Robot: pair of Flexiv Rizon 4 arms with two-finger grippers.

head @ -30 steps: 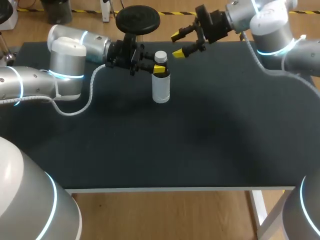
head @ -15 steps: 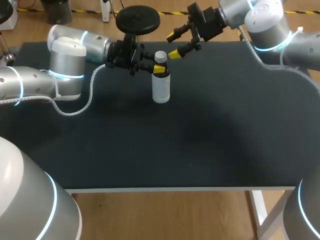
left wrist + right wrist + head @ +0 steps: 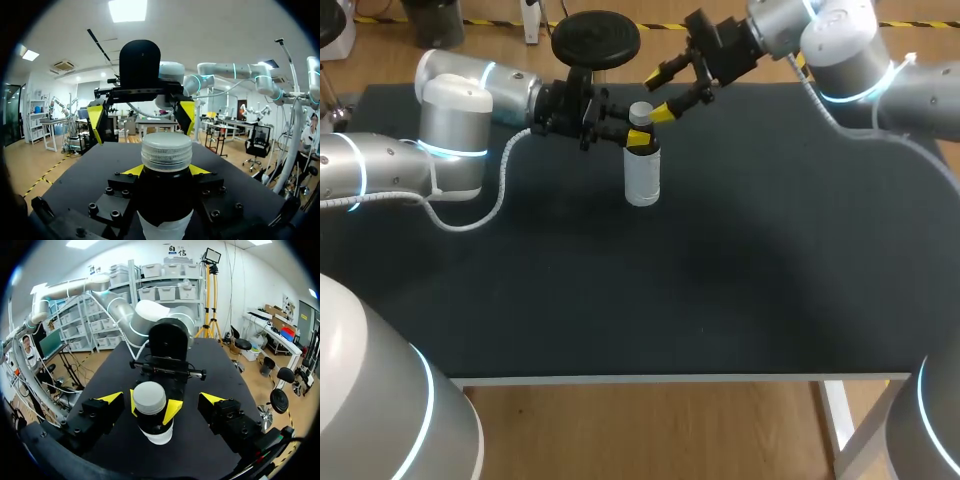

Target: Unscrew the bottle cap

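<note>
A white bottle (image 3: 642, 175) with a pale screw cap (image 3: 641, 113) stands upright at the back of the black table (image 3: 720, 260). My left gripper (image 3: 638, 137) comes in level from the left and is shut on the bottle's neck just under the cap (image 3: 166, 148), its yellow tips (image 3: 134, 170) on either side. My right gripper (image 3: 658, 95) hangs open beside the cap from the back right. In the right wrist view the cap (image 3: 148, 396) sits between my right gripper's (image 3: 161, 399) wide-apart fingers without touching them.
A white cable (image 3: 490, 205) loops from my left arm down onto the table. The table's front edge (image 3: 680, 378) is far from both grippers, with open tabletop in front and to the right of the bottle.
My right gripper has moved left and slightly toward the cap, staying open. The left gripper and the bottle have not moved.
</note>
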